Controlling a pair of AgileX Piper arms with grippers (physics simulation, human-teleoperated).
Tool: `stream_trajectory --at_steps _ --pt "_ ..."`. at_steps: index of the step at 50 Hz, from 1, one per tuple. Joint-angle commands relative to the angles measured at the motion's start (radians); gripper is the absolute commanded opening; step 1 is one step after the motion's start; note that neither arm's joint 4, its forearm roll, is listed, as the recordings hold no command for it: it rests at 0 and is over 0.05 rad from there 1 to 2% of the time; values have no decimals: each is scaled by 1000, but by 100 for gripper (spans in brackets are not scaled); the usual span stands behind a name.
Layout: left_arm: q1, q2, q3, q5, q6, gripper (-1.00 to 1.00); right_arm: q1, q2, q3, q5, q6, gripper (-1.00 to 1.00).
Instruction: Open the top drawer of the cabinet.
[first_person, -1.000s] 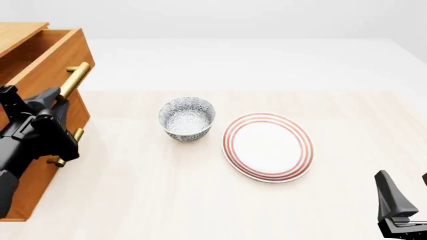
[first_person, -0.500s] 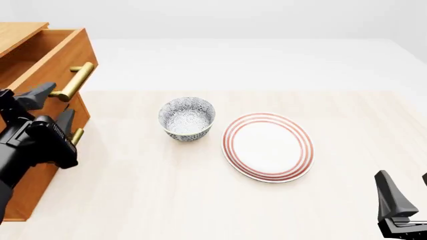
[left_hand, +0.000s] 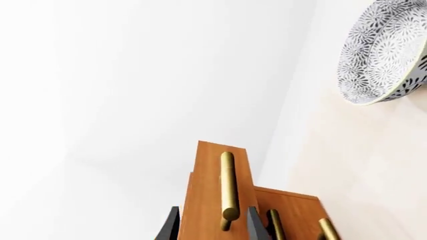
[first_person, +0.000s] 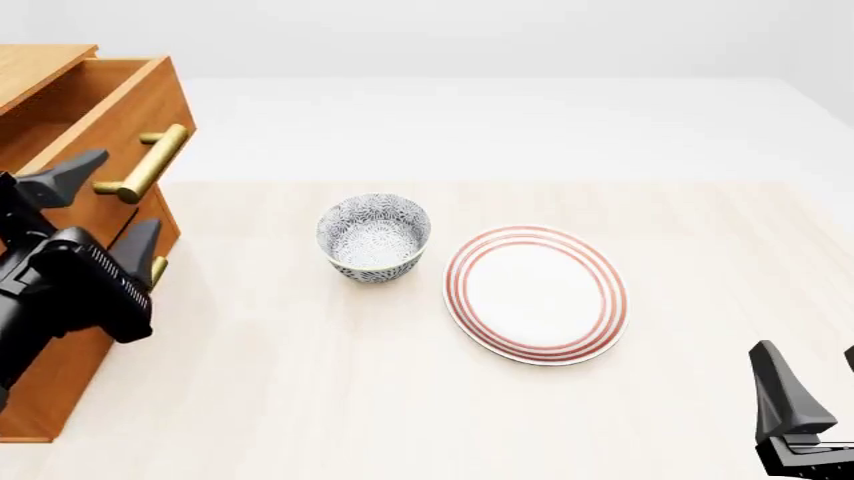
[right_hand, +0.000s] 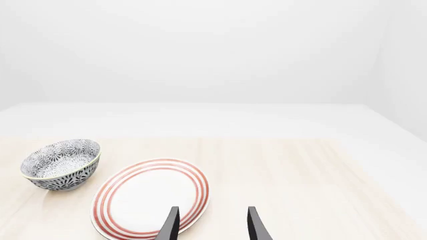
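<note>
A patterned blue-and-white bowl (first_person: 375, 237) stands upright on the pale wooden table (first_person: 400, 400), well to the right of the left gripper (first_person: 100, 205). Just beside the bowl, on its far side from that gripper, lies a white plate (first_person: 537, 293) with red rings at its rim, not touching it. The plate lies ahead of the right gripper (right_hand: 210, 225).

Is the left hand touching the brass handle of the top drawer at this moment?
Apart. In the front view the left hand is open, its fingers on either side of the brass handle of the top drawer, with a visible gap.
</note>
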Motion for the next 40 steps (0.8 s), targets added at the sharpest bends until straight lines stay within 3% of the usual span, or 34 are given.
stream_trajectory --at_steps 1,7,26,40 --pt "-33 -60 -26 68 -25 100 0 0 0 0 0 100" --pt "-27 -119 -87 167 -107 100 0 0 0 0 0 100" --pt "-11 -123 -134 205 -314 100 0 0 0 0 0 100" --pt "11 -160 -182 280 -518 100 0 0 0 0 0 100"
